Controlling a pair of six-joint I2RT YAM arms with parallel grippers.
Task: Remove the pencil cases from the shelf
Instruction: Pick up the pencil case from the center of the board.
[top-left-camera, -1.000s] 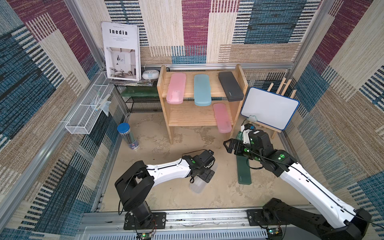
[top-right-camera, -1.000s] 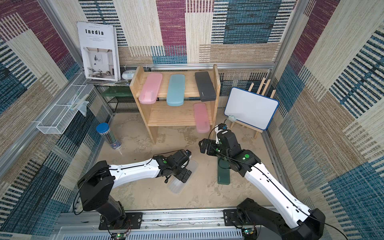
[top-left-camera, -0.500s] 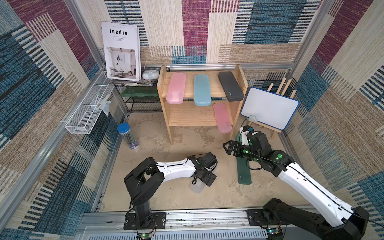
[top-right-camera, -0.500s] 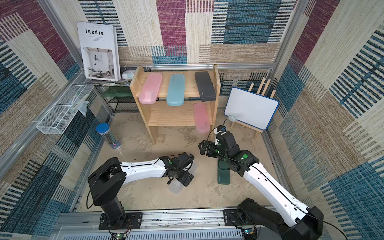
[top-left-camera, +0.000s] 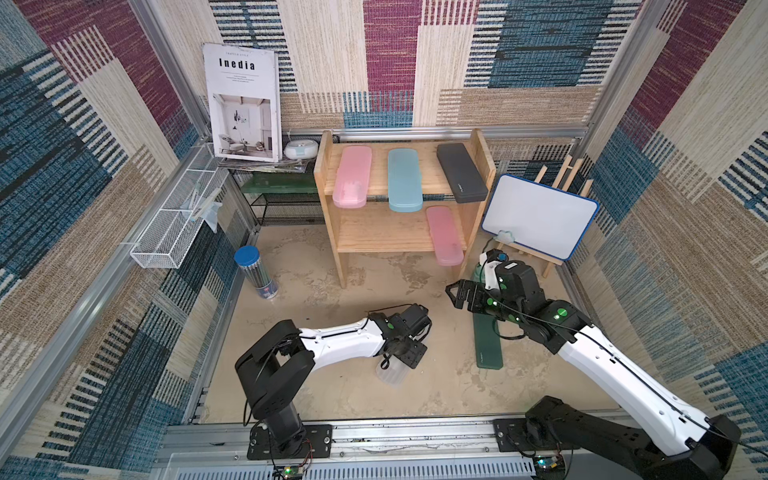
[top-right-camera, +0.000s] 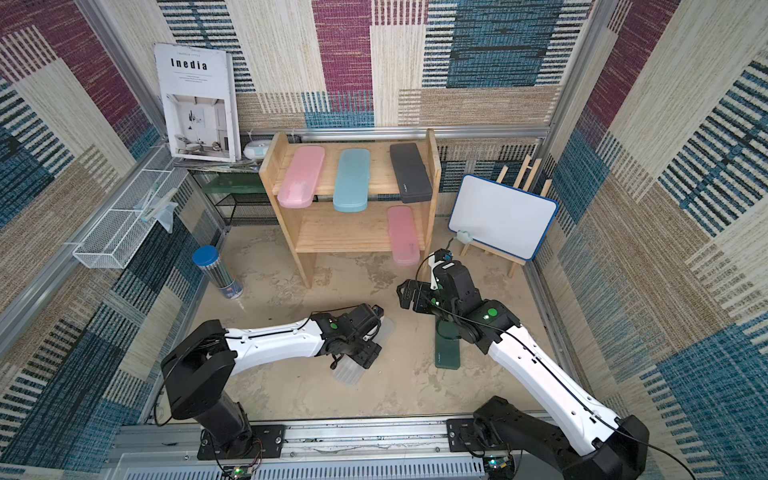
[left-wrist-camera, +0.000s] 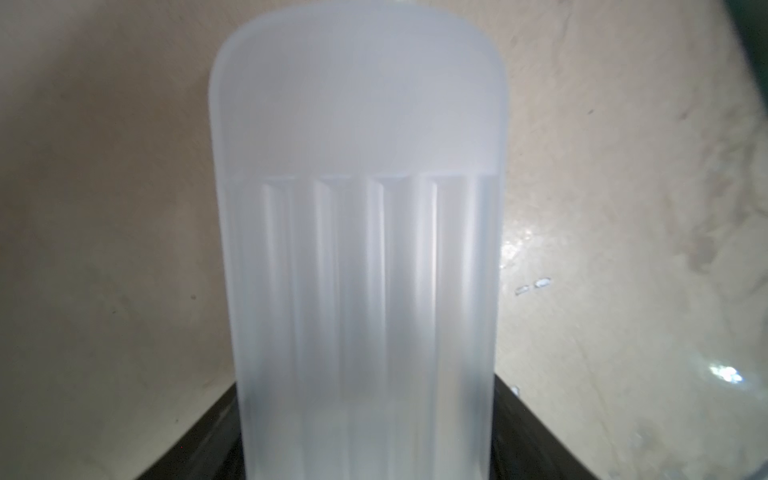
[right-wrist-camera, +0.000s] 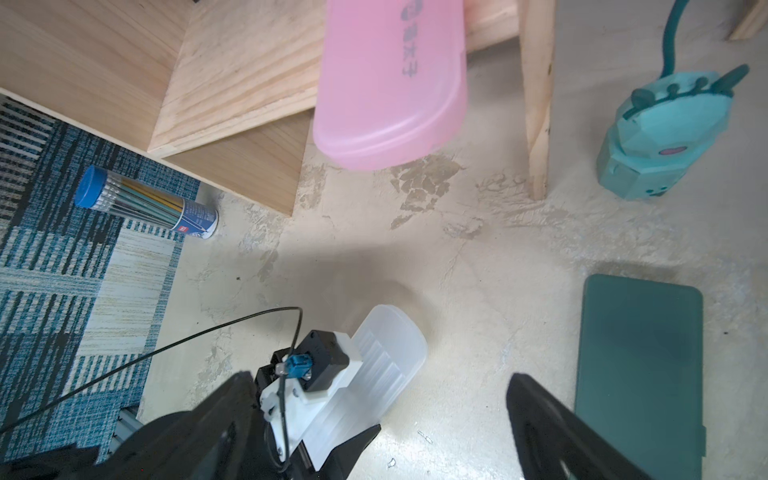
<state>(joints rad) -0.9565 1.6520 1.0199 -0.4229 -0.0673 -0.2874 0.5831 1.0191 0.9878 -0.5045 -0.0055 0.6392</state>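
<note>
The wooden shelf (top-left-camera: 382, 237) holds a pink pencil case (top-left-camera: 352, 176), a light blue one (top-left-camera: 404, 180) and a black one (top-left-camera: 461, 172) on its upper board. A second pink case (top-left-camera: 444, 236) overhangs the lower board's front edge. On the floor lie a dark green case (top-left-camera: 488, 345) and a frosted clear case (top-left-camera: 390, 374). My left gripper (top-left-camera: 409, 353) straddles the clear case (left-wrist-camera: 357, 249), its fingers (left-wrist-camera: 523, 428) pressed against both long sides. My right gripper (top-left-camera: 453, 291) hangs open above the floor, just left of the green case (right-wrist-camera: 640, 365), facing the lower pink case (right-wrist-camera: 390, 83).
A blue-capped cylinder of pencils (top-left-camera: 255, 272) stands left of the shelf. A whiteboard on an easel (top-left-camera: 540, 216) and a teal toy (right-wrist-camera: 665, 133) stand at the right. A white wire basket (top-left-camera: 174, 232), a black mesh rack (top-left-camera: 286, 208) and a book (top-left-camera: 243, 102) line the left wall.
My left gripper's jaws have narrowed onto the clear case, but that arm has barely moved. The clear case and my right arm have barely moved.
</note>
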